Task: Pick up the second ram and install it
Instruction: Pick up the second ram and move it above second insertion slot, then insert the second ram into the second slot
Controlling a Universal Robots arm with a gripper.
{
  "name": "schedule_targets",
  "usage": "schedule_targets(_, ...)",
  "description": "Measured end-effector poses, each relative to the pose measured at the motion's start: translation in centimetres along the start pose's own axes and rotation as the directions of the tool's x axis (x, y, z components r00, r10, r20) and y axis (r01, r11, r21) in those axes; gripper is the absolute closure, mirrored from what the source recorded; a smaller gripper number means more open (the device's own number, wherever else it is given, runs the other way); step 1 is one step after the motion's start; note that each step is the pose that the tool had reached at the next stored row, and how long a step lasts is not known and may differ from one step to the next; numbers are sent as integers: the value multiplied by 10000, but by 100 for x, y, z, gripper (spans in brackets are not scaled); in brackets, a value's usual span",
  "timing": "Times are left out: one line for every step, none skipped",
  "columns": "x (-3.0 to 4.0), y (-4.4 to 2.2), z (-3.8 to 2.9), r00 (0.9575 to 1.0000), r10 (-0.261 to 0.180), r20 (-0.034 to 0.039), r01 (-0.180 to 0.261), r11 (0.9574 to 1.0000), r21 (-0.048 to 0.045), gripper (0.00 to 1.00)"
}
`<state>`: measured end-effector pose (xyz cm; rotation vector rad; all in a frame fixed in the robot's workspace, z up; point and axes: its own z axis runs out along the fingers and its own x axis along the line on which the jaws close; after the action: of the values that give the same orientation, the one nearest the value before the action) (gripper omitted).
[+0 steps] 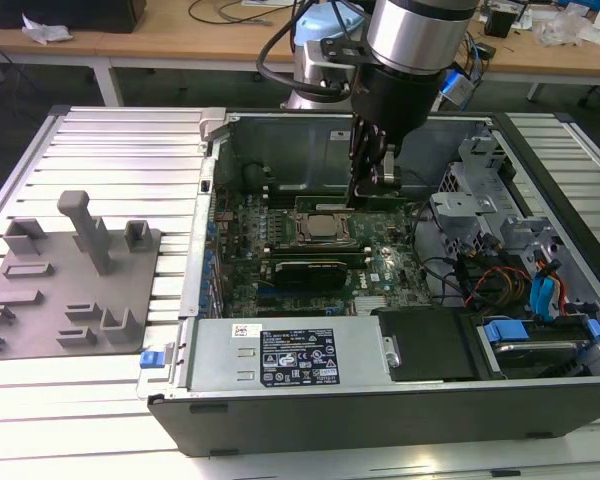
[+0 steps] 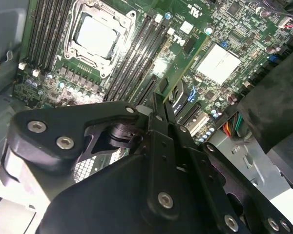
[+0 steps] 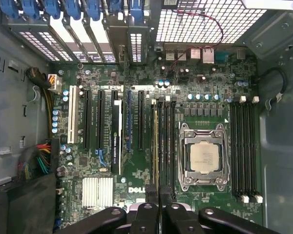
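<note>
My gripper (image 1: 368, 188) hangs inside the open computer case, shut on the second ram (image 1: 325, 203), a thin green stick held on edge. In the first wrist view the ram (image 3: 155, 146) is a narrow line running out from my gripper (image 3: 158, 202). It lies along the black memory slots (image 3: 166, 146) between the CPU socket (image 3: 204, 158) and the expansion slots. In the second wrist view the green ram (image 2: 185, 66) slants away from my gripper (image 2: 158, 100) over the motherboard. I cannot tell whether it touches a slot.
Black slots with white end clips (image 3: 244, 146) lie on the socket's other side. A black card (image 1: 305, 272) and the power supply (image 1: 280, 355) sit on the near side. Drive cage and cables (image 1: 500, 250) crowd the exterior view's right. A grey tray with posts (image 1: 70, 290) is outside the case.
</note>
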<state>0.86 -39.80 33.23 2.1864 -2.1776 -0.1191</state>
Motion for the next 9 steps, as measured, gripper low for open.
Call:
schedule_targets(0, 0, 0, 10000, 0, 0, 0, 10000, 0, 87)
schedule_targets(0, 0, 0, 10000, 0, 0, 0, 10000, 0, 87)
schedule_targets(-1, 0, 0, 10000, 0, 0, 0, 10000, 0, 87)
schedule_targets(-1, 0, 0, 10000, 0, 0, 0, 10000, 1, 87)
schedule_targets(-1, 0, 1, 10000, -1, 1, 1, 10000, 1, 87)
schedule_targets(-3, 0, 9, 10000, 1, 0, -1, 10000, 0, 87)
schedule_targets(-6, 1, 34, 10000, 1, -1, -1, 10000, 0, 87)
schedule_targets(-13, -2, 59, 10000, 0, -2, 0, 10000, -1, 87)
schedule_targets(-25, -4, 86, 10000, 0, 2, 0, 10000, 1, 87)
